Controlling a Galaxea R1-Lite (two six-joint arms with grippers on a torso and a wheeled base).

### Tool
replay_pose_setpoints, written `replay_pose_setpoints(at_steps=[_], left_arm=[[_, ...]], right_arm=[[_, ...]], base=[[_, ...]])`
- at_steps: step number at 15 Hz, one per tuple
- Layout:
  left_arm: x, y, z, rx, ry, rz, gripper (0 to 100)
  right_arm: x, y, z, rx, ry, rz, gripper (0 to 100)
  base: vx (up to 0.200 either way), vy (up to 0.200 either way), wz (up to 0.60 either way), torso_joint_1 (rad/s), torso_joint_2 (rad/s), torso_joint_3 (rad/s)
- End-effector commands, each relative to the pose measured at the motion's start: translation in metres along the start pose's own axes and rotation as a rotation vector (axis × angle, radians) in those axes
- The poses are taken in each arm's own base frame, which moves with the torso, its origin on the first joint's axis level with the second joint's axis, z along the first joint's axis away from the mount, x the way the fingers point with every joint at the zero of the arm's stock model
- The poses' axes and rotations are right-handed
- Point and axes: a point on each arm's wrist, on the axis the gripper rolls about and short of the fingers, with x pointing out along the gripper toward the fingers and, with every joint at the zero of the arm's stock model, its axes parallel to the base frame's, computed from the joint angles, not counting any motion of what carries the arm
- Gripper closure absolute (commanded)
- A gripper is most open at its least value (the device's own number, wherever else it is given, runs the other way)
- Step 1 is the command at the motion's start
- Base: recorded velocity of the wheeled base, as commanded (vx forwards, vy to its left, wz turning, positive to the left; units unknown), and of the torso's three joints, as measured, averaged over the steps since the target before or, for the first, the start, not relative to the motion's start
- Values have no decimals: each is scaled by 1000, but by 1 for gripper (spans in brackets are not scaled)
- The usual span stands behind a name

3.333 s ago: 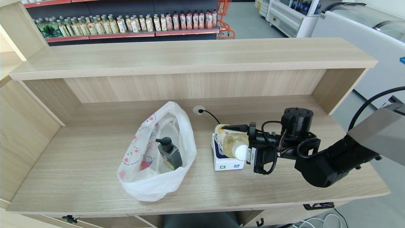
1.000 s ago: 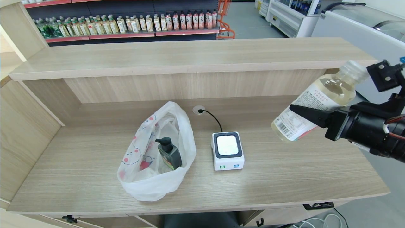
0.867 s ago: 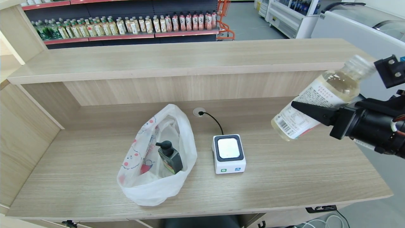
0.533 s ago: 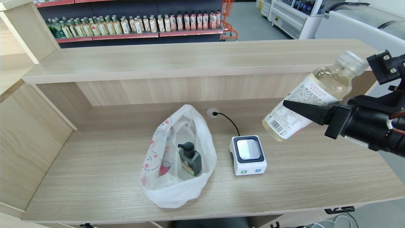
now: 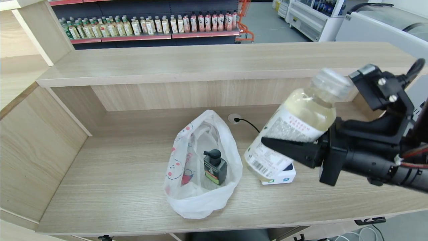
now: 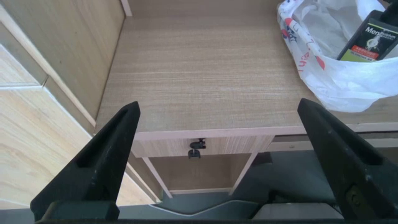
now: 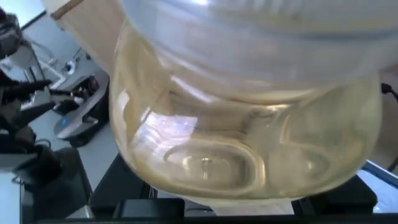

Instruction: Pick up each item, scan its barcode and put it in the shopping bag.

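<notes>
A clear bottle [image 5: 296, 129] of pale yellow drink with a white label and white cap hangs tilted above the counter, its base low and close to the bag. My right gripper [image 5: 316, 108] is shut on it, and the bottle [image 7: 249, 124] sits right against the right wrist camera. The white shopping bag [image 5: 180, 174] stands open on the counter with a dark pump bottle [image 5: 215, 167] inside. The white scanner [image 5: 284, 174] is mostly hidden behind the drink bottle. My left gripper [image 6: 217, 168] is open with nothing in it, off the counter's front edge, left of the bag [image 6: 336, 68].
The counter [image 5: 117, 167] has a raised back ledge [image 5: 200, 63] and a side wall [image 5: 36, 134] on the left. The scanner's cable runs to a hole [image 5: 235, 117] behind the bag. A drawer lock [image 6: 196, 148] sits under the front edge. Store shelves stand beyond.
The head camera has shifted, sliding the scene rightward. My right arm lifted the bottle off the scanner to the upper right, then carried it left and down toward the bag, now covering the scanner.
</notes>
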Motion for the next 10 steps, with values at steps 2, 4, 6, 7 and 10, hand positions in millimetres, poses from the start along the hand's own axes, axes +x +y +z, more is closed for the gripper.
replay_pose_setpoints(at_steps=[2,4,6,7,10], left_arm=[[0,0,0,0,-1,1,0],[0,0,0,0,-1,1,0],[0,0,0,0,-1,1,0],[0,0,0,0,-1,1,0],[0,0,0,0,-1,1,0]], right_arm=[[-3,29,-28,-117,86,128,100],[7,34,-39,-169,122,164,100],[23,33,-50,-232,133,181,100],[34,31,-56,-276,123,183,100],[61,26,-73,-381,72,181,100]], base=[[0,0,0,0,0,0],[0,0,0,0,0,0],[0,0,0,0,0,0],[0,0,0,0,0,0],[0,0,0,0,0,0]])
